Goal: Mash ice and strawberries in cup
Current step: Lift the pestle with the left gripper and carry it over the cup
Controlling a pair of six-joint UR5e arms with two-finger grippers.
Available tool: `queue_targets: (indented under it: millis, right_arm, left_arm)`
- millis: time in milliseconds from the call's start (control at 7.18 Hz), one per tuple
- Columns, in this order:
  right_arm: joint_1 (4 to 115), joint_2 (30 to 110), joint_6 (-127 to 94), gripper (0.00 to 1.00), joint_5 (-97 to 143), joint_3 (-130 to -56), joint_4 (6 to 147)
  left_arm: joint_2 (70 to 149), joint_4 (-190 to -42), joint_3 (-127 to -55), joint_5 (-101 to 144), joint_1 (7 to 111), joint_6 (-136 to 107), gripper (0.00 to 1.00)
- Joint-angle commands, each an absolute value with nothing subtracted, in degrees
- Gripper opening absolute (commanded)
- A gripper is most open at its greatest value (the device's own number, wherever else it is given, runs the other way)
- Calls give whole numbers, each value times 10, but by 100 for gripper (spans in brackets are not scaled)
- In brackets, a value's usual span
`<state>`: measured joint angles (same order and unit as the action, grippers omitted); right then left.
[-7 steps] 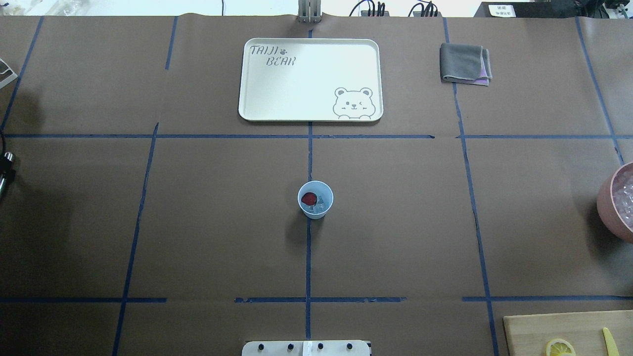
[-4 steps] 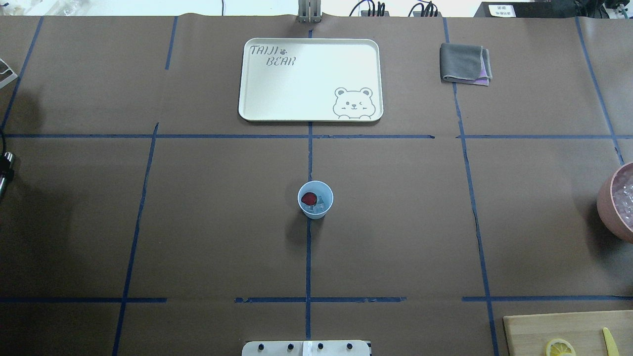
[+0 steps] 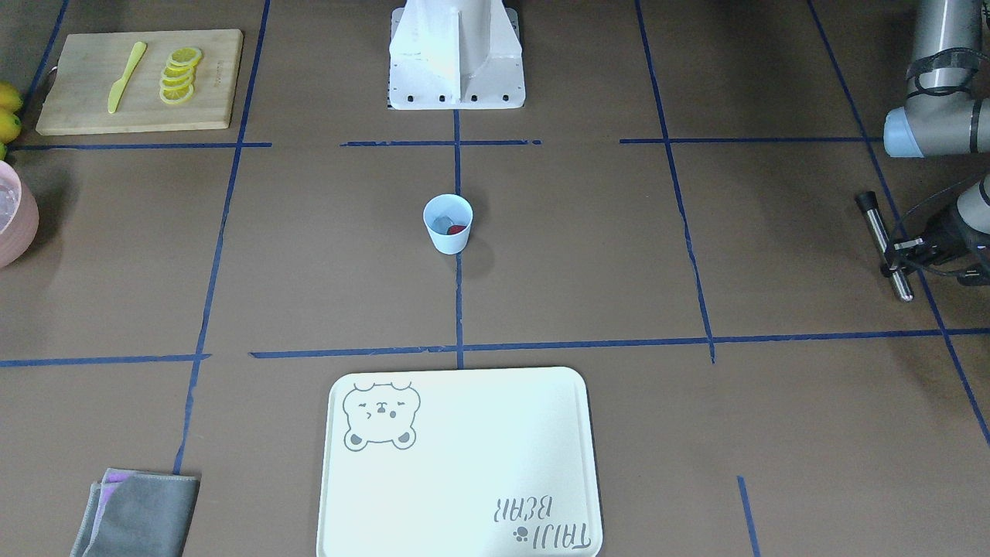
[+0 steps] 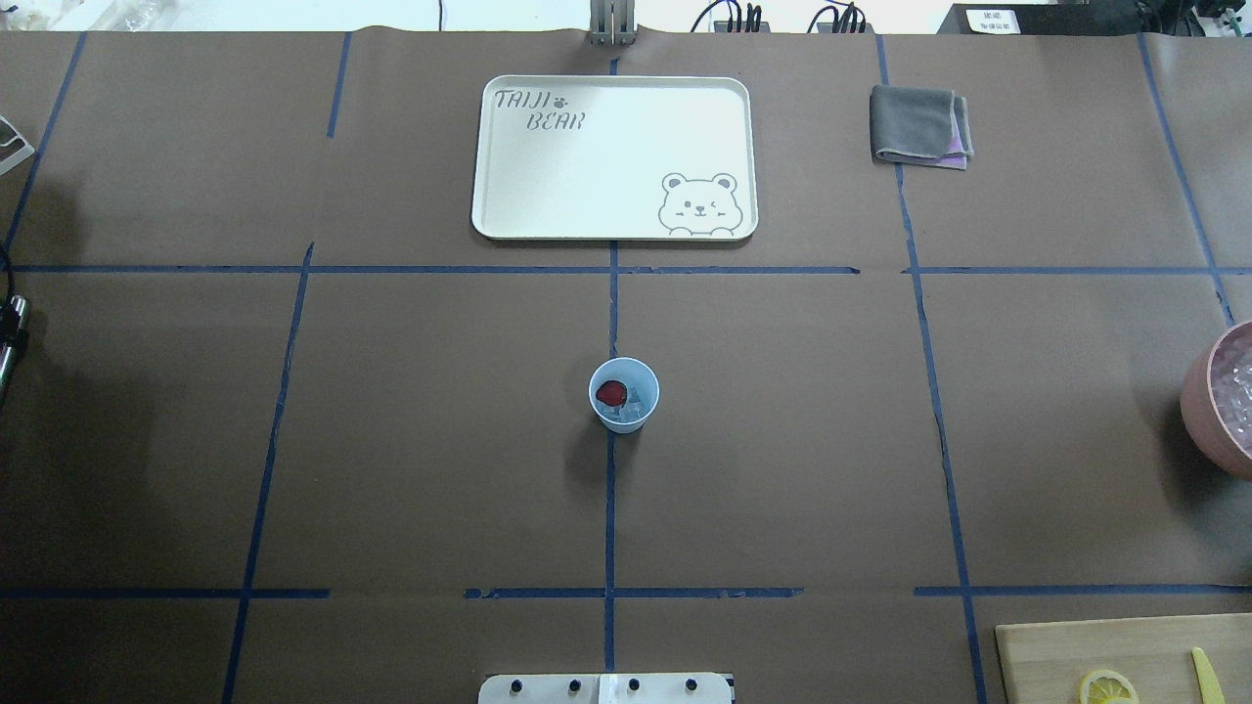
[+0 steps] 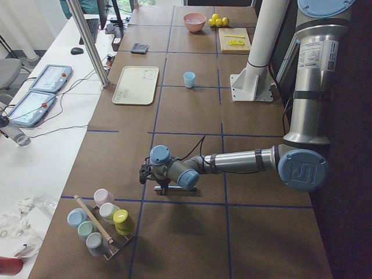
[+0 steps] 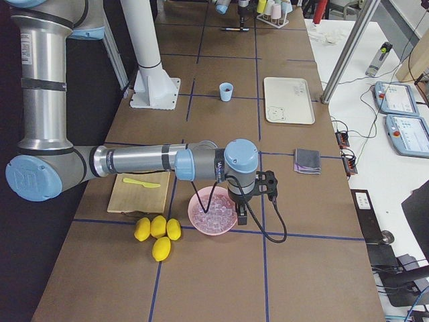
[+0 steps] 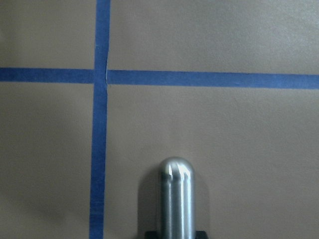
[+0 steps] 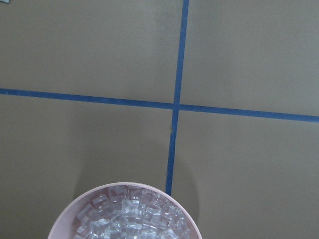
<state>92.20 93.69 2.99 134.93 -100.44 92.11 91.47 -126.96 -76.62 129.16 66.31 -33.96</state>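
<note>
The pale blue cup point(image 4: 624, 418) stands upright at the table's centre, also in the front view point(image 3: 448, 240). Inside it lie a red strawberry point(image 4: 611, 393) and a few clear ice cubes point(image 4: 635, 402). My left gripper point(image 3: 901, 259) is far off at the table's left end, shut on a metal muddler rod point(image 3: 882, 236) held level just above the table. The rod's rounded tip shows in the left wrist view point(image 7: 176, 199). My right gripper point(image 6: 240, 213) hangs over the pink ice bowl point(image 6: 212, 216) at the right end; I cannot tell whether it is open or shut.
A white bear tray point(image 4: 614, 156) lies beyond the cup and a folded grey cloth point(image 4: 919, 124) at far right. A cutting board point(image 3: 139, 73) holds lemon slices and a yellow knife. Whole lemons point(image 6: 155, 231) lie by the bowl. A rack of cups point(image 5: 102, 224) stands near the left gripper.
The muddler's end at the overhead view's left edge has shifted slightly further into view. The cup and its contents have not moved.
</note>
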Motion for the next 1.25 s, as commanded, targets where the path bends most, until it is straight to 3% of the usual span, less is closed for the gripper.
queue_targets:
  millis: [0, 418, 1114]
  right_arm:
    - [922, 938, 28, 99, 1350, -1010, 921]
    - [922, 938, 22, 99, 1352, -1013, 922]
    - [922, 938, 23, 99, 1375, -1022, 921]
  left_arm:
    - [912, -1266, -831, 1292, 665, -335, 0]
    - [919, -1265, -969, 1285, 667, -314, 0]
    - [1019, -1271, -1079, 1262, 663, -396, 0]
